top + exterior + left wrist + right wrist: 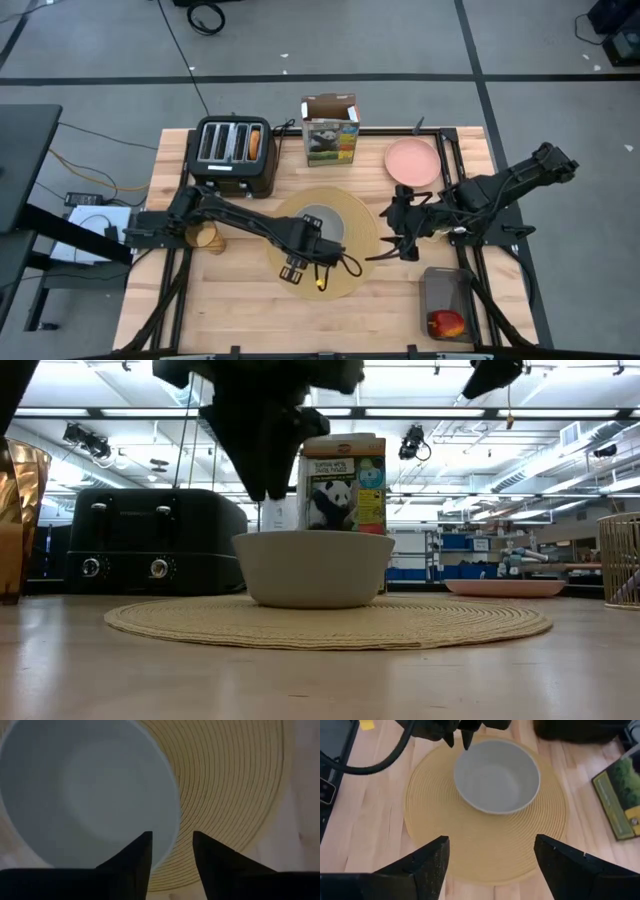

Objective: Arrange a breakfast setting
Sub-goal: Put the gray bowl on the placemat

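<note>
The pale grey bowl (497, 776) sits on the round tan placemat (355, 250), and the left gripper (171, 851) hangs just above its rim, fingers spread and empty, one either side. Lifting off carelessly, I'd guess, could clip the rim and drag the bowl off-centre. The right gripper (490, 857) waits beside the mat, fingers wide apart.

My wooden bench (250, 310) stands on grey floor (520, 40) crossed by dark tape lines. Past its far edge, in the low view, long ceiling lights (560, 412) run over distant blue shelving (465, 542).
</note>
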Robot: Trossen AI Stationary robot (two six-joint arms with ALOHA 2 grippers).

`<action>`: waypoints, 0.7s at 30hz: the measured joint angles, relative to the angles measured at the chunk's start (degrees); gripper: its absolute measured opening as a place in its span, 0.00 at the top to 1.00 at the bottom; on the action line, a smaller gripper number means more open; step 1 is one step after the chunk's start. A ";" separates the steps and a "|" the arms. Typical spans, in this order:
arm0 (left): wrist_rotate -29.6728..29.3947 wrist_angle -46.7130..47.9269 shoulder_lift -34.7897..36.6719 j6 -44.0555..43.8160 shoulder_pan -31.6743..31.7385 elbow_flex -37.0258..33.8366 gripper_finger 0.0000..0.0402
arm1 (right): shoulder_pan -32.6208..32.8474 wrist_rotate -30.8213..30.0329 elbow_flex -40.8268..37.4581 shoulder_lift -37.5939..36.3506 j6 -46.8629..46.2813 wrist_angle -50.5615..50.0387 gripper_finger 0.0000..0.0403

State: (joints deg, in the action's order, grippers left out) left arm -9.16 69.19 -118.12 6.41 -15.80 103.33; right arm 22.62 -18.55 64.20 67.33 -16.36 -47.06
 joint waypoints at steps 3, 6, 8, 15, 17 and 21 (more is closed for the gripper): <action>0.09 -1.30 0.04 -1.36 0.83 -0.04 0.63 | -0.78 0.06 0.00 0.00 1.39 1.62 0.26; 0.09 -4.03 0.01 -6.21 3.54 -0.15 0.64 | -1.33 0.07 0.00 -0.02 1.17 2.17 0.27; -0.29 -5.42 -0.09 -11.59 6.30 -0.26 0.65 | -1.38 0.09 0.00 -0.02 0.88 2.10 0.27; 0.70 -12.93 -2.36 -17.76 9.97 -0.26 0.65 | -1.03 0.35 0.00 -0.02 1.73 1.87 0.27; 0.29 -14.60 -3.74 -15.13 9.02 -0.31 0.65 | -1.03 0.45 0.00 -0.02 1.46 1.71 0.27; -0.60 -17.62 -5.32 -14.75 8.32 -0.31 0.65 | -1.01 0.80 -0.02 -0.29 1.51 1.21 0.27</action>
State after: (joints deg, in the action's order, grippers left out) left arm -9.76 51.56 -123.44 -8.34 -7.49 103.02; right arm 21.61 -17.75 64.18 67.04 -14.84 -45.84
